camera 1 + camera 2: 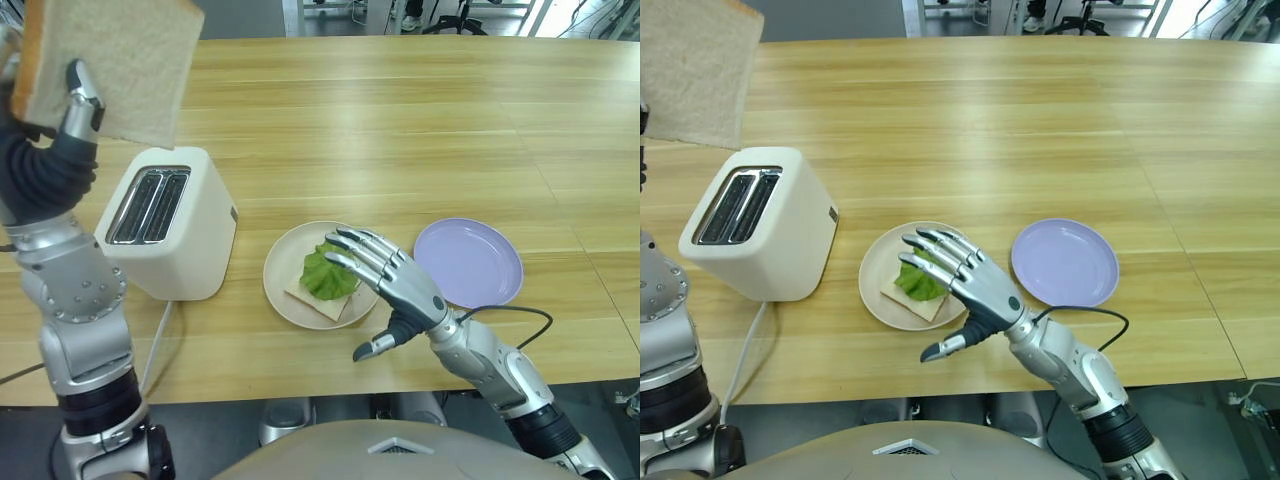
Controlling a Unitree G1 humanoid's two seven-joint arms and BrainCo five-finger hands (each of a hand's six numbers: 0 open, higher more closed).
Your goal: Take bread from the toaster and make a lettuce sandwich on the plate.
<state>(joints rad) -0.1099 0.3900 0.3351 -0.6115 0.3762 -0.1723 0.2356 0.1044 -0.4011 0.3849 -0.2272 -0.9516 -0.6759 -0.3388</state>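
A long pale wooden table point(400, 120) runs across the room, with chair legs showing at its far edge.

The left hand point(78, 105) is up high, its fingers point(84, 92) pinched on a slice of bread point(115, 60). They grip it near its lower left edge, so most of the slice hangs free and tilted. Taking the tan plate point(275, 270) as the centre of the dial, that slice sits at about ten o'clock, well apart from the plate and above the white toaster point(180, 235), which stands at nine o'clock.

The right hand point(400, 285) comes in from five o'clock, holding nothing. Its fingers point(355, 245) are spread loosely over the plate's right side, the tips close above the lettuce point(325, 272) on the lower bread slice point(320, 305). I cannot tell whether they touch the leaf. A purple plate point(468, 262) lies at three o'clock.

The worry, to my eye, is the edge grip. The slice could swing or slip on the way down and land askew or off the plate. The right hand also sits across the landing spot. If it does not clear out, the bread may strike it, or its fingers may drag the lettuce off.
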